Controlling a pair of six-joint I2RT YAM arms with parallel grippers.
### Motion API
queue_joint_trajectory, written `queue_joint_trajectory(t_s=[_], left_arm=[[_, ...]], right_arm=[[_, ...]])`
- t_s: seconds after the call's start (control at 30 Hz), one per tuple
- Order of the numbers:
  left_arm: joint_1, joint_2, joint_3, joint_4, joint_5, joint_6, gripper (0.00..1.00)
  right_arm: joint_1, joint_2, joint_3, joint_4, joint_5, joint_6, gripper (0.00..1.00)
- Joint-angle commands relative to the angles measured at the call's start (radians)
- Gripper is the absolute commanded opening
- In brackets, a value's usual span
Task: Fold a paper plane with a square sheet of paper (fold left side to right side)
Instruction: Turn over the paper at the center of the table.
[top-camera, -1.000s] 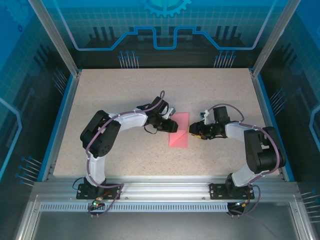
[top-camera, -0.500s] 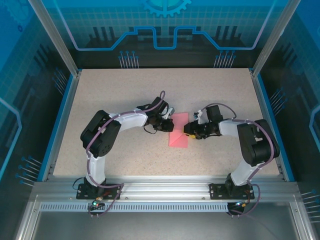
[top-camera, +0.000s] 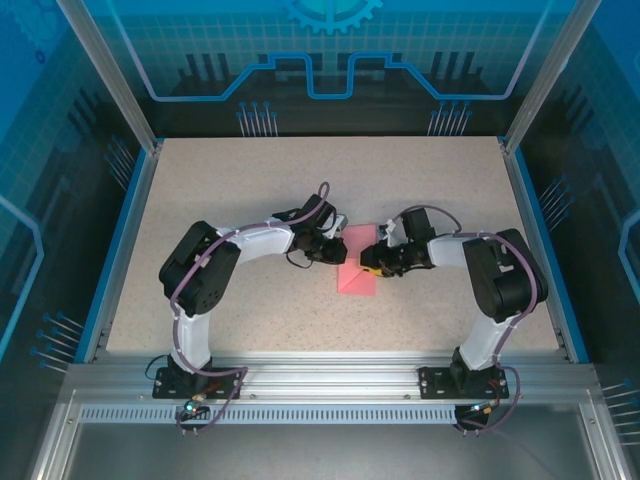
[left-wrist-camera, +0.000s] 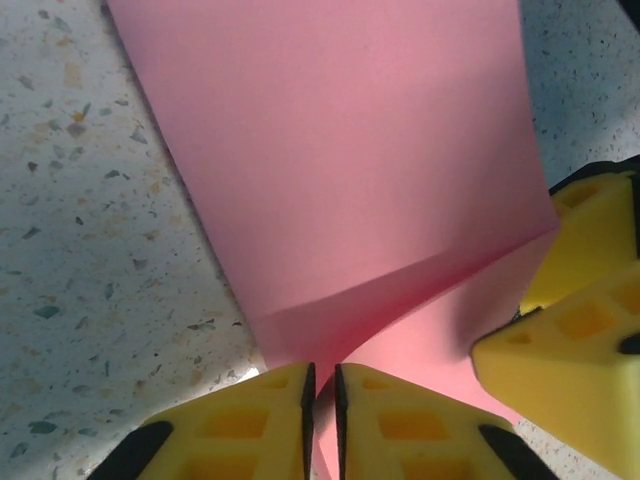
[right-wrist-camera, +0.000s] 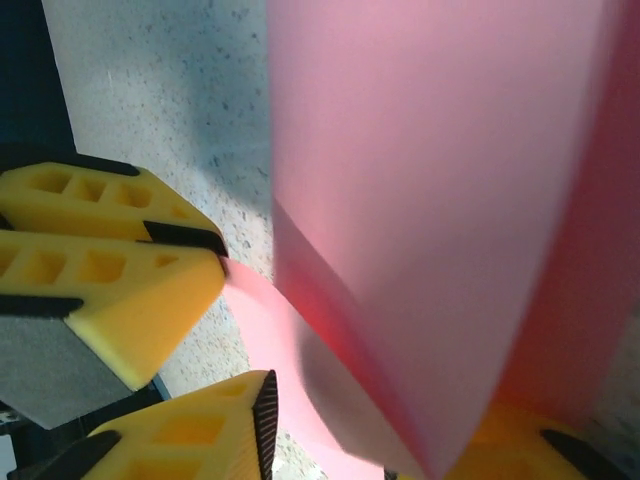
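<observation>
Left gripper (left-wrist-camera: 320, 388), bottom centre of its wrist view, is slightly open around a lifted edge of the thin salmon-pink square sheet of paper (top-camera: 358, 280). The sheet sits mid-frame on the speckled beige tabletop (top-camera: 250, 190). Right gripper (right-wrist-camera: 372, 425), touching the sheet's right side, has its jaws apart, straddling the raised flap. Fold looks part-way: flap curled over, no flat crease yet. Later plane folds likely all remain.
</observation>
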Motion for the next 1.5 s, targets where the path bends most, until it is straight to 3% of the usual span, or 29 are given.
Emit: queue_joint_trajectory(t_s=[0.0,0.17,0.37,0.57,0.93,1.3,1.47], left_arm=[[0.006,-0.064,-0.021,0.002,-0.006,-0.012,0.21],[0.045,-0.157,-0.082,0.071,0.014,-0.078,0.39],[0.126,-0.358,-0.173,0.206,0.08,-0.2,0.78],[0.201,-0.51,-0.195,0.323,0.211,-0.28,0.99],[0.203,-0.512,-0.135,0.558,0.485,-0.367,0.99],[0.157,-0.426,-0.115,0.704,0.568,-0.411,0.99],[0.156,-0.428,-0.116,0.729,0.56,-0.427,0.83]], right_arm=[[0.015,0.017,0.025,0.044,-0.027,0.027,0.24],[-0.007,-0.039,0.03,0.049,-0.027,0.01,0.04],[-0.097,-0.199,0.036,0.062,-0.084,-0.052,0.03],[-0.198,-0.371,0.09,0.056,-0.167,-0.094,0.04],[-0.16,-0.49,0.268,0.055,-0.348,-0.123,0.05],[-0.04,-0.447,0.343,0.1,-0.387,-0.097,0.05],[-0.033,-0.447,0.349,0.058,-0.362,-0.121,0.06]])
